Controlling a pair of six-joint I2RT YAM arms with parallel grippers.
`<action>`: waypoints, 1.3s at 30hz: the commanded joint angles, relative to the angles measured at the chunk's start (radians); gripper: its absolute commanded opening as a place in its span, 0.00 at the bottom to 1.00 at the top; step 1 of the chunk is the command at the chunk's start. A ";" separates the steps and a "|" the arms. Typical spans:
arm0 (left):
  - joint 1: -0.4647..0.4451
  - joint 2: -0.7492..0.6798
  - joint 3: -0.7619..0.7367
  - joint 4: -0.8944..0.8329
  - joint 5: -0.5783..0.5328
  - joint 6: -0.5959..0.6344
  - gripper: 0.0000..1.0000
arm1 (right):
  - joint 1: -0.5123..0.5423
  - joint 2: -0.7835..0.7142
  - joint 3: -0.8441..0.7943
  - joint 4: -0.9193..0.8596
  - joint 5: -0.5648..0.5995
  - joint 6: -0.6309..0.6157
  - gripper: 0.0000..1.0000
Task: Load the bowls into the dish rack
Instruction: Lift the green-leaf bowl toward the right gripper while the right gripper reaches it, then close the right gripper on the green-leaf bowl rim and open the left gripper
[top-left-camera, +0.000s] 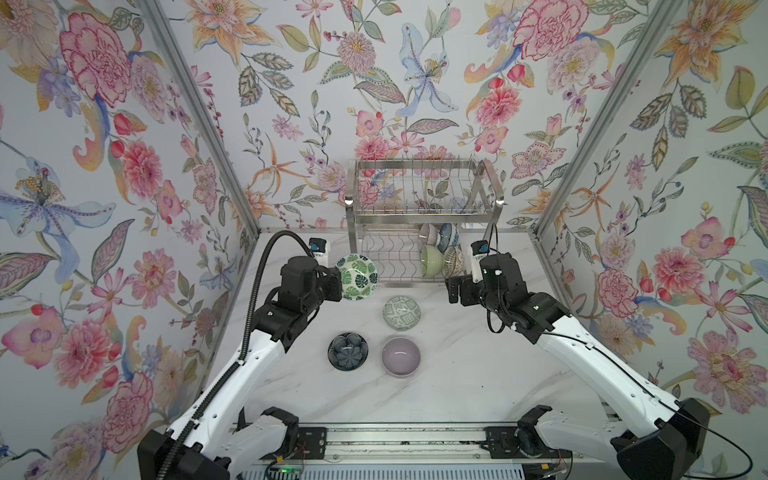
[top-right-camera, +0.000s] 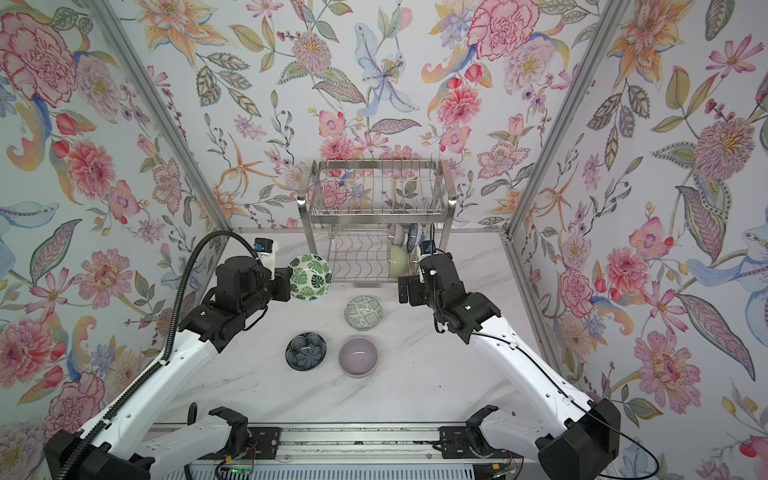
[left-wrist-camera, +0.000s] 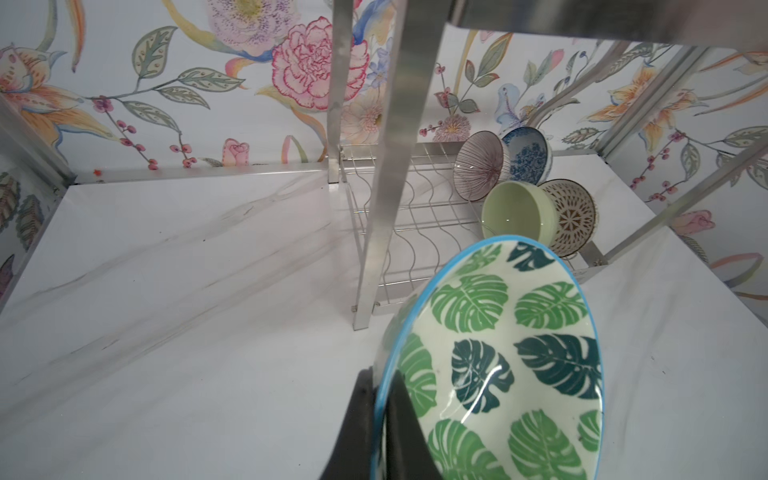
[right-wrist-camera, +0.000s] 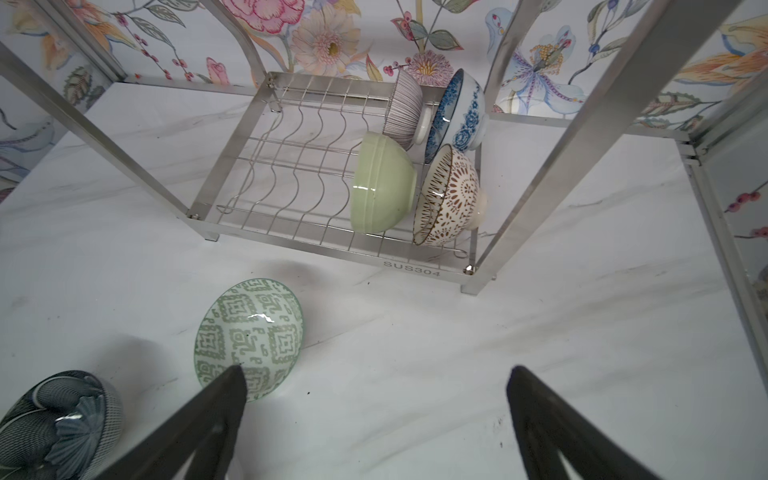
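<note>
My left gripper (top-left-camera: 338, 283) (left-wrist-camera: 382, 378) is shut on the rim of a leaf-print bowl (top-left-camera: 357, 276) (top-right-camera: 311, 276) (left-wrist-camera: 498, 361). It holds the bowl tilted on edge above the table, just left of the dish rack (top-left-camera: 419, 187) (top-right-camera: 374, 187). Several bowls lean on the rack's lower shelf at its right end, among them a green one (right-wrist-camera: 382, 183) and a brown lattice one (right-wrist-camera: 451, 199). A geometric bowl (top-left-camera: 401, 313), a dark flower bowl (top-left-camera: 348, 350) and a lilac bowl (top-left-camera: 401, 356) sit on the table. My right gripper (top-left-camera: 455, 291) (right-wrist-camera: 376, 374) hangs open and empty, right of the geometric bowl (right-wrist-camera: 249, 336).
The rack's flat steel leg (left-wrist-camera: 395, 166) stands just ahead of the held bowl. The left part of the wavy lower shelf (right-wrist-camera: 291, 166) holds nothing. Floral walls enclose the white marble table (top-left-camera: 457, 382) on three sides.
</note>
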 joint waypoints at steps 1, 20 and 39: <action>-0.056 0.019 0.050 0.069 -0.030 -0.031 0.00 | 0.039 -0.026 0.059 0.037 -0.056 0.021 0.99; -0.221 0.176 0.139 0.263 0.034 -0.088 0.00 | 0.152 0.093 0.094 0.179 -0.144 0.180 0.95; -0.261 0.192 0.146 0.282 0.055 -0.102 0.00 | 0.153 0.162 0.105 0.222 -0.137 0.265 0.28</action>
